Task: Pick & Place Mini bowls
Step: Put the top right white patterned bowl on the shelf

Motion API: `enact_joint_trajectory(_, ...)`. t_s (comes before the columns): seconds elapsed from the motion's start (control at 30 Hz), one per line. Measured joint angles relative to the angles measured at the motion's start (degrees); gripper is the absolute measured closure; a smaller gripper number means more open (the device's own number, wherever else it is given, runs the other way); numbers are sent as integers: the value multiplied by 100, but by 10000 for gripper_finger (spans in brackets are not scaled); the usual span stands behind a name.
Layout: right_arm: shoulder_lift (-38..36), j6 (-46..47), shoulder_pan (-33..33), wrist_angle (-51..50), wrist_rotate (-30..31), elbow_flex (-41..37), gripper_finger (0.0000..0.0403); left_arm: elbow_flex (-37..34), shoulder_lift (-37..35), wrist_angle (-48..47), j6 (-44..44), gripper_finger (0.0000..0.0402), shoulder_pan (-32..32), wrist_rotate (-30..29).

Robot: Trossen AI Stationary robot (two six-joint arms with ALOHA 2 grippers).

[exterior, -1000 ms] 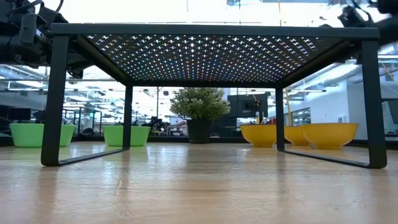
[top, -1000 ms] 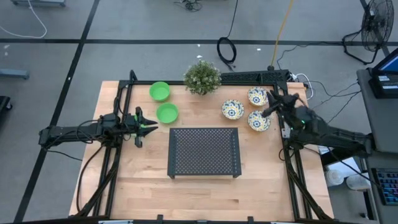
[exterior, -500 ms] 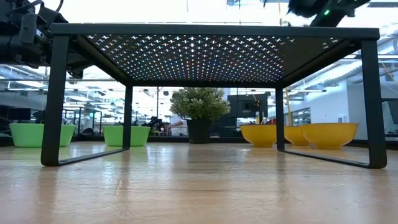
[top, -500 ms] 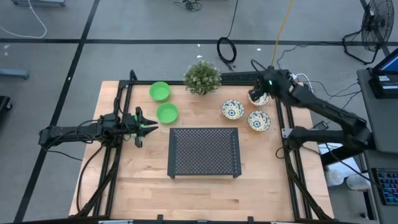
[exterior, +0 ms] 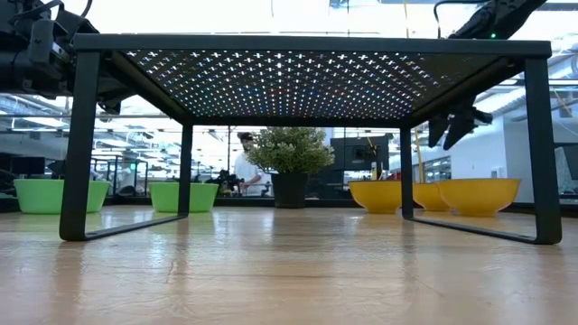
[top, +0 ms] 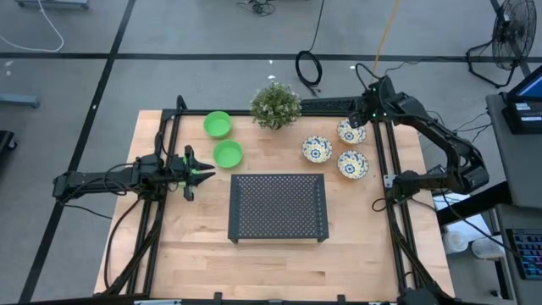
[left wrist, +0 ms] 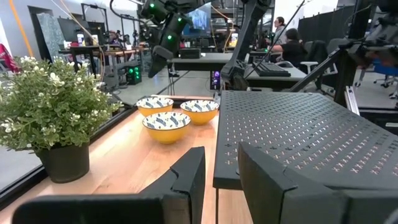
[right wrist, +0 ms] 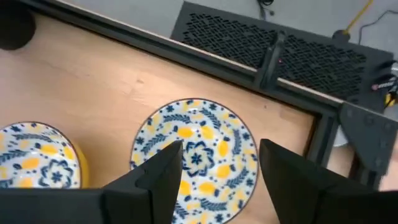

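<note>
Three white floral mini bowls stand at the table's far right: one at the far edge (top: 351, 131), one toward the middle (top: 317, 149), one nearer (top: 352, 163). Two green mini bowls (top: 217, 124) (top: 227, 153) stand at the far left. My right gripper (right wrist: 221, 165) is open and points down, above the far floral bowl (right wrist: 194, 158) and clear of it. In the low view it (exterior: 454, 126) hangs above the bowls' rims. My left gripper (top: 199, 172) is level beside the nearer green bowl, slightly open and empty.
A black perforated rack (top: 279, 207) stands mid-table on its legs. A potted plant (top: 275, 104) stands at the far edge between the two groups of bowls. A black frame rail (right wrist: 261, 68) runs just beyond the far floral bowl. People show in the room behind.
My right gripper has swung from beside the floral bowls toward the table's far edge. It has then come down from above the rack's height, and now hangs over the far floral bowl. The bowls have kept still.
</note>
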Motion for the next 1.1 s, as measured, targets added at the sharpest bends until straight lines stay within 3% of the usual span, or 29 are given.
enact_joint_trajectory(0.33, 38, 452, 322, -463, 2, -266, 220, 0, 0, -7, 0, 302, 2, 0)
enact_joint_trajectory(0.6, 38, -25, 1051, 189, -389, -560, 222, 0, 0, -9, 0, 302, 1, 0)
enact_joint_trajectory(0.83, 275, -57, 1576, 486, 369, -717, 227, 0, 0, -9, 0, 302, 1, 0)
enact_joint_trajectory(1.1, 788, -31, 1726, 476, 367, -719, 227, 0, 0, -11, 0, 302, 0, 0)
